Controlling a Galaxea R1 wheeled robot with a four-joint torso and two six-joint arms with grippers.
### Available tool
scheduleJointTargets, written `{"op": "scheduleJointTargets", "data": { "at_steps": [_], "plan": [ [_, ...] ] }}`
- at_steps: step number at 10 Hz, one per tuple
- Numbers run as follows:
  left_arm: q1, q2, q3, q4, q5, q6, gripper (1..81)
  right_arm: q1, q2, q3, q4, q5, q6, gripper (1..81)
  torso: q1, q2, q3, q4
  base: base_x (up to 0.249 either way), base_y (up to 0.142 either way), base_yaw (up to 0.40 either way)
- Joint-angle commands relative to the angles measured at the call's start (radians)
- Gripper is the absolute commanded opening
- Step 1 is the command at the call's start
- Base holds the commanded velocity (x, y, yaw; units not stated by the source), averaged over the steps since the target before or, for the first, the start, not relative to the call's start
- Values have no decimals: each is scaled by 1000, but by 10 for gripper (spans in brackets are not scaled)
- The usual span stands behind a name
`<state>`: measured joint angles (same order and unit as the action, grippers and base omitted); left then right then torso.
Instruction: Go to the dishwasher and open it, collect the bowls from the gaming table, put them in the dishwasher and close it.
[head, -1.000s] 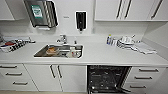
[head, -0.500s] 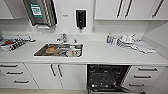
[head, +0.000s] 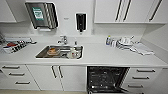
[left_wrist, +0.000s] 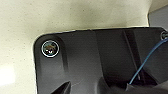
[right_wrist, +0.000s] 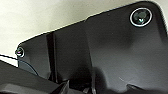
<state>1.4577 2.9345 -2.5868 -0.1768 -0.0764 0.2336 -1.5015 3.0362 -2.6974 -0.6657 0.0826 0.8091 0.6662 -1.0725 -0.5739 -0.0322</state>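
The dishwasher (head: 107, 79) sits under the white counter, right of the sink, in the head view. Its door is down, and the dark inside with wire racks faces me. The gaming table and the bowls are out of view. In both wrist views the robot's dark plate covers most of a pale speckled surface (left_wrist: 75, 15).
A steel sink (head: 60, 52) holds some dishes. White cabinet doors and drawers (head: 17, 75) flank the dishwasher. A dish rack (head: 13, 45) stands on the counter's left end. Bottles, stacked crockery (head: 123, 42) and cloths lie on its right end. Wall cupboards hang above.
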Motion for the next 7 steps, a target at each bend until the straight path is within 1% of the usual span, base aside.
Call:
{"op": "scheduleJointTargets", "data": {
  "at_steps": [1, 4, 5, 6, 7],
  "plan": [
    [-24, -7, -1, -9, 64, 1, 811, 23, 3, 1, -6, -44, 2, 811, -63, 97, 96, 0, 0, 0, 0],
    [-24, -6, -1, -9, 66, 1, 811, 20, 2, 1, -6, -44, 2, 811, -129, 198, 189, 0, 0, 0, 0],
    [-24, -6, -1, -9, 66, 1, 811, 20, 2, 1, -6, -44, 1, 811, -151, 232, 130, 0, 0, 0, 0],
    [-24, -6, -1, -7, 66, 1, 811, 20, 3, 1, -6, -44, 1, 811, -172, 262, 154, 0, 0, 0, 0],
    [-24, -3, -1, -7, 66, 1, 811, 22, 3, 1, -8, -44, -1, 811, -190, 288, 161, 0, 0, 0, 0]
  ]
}}
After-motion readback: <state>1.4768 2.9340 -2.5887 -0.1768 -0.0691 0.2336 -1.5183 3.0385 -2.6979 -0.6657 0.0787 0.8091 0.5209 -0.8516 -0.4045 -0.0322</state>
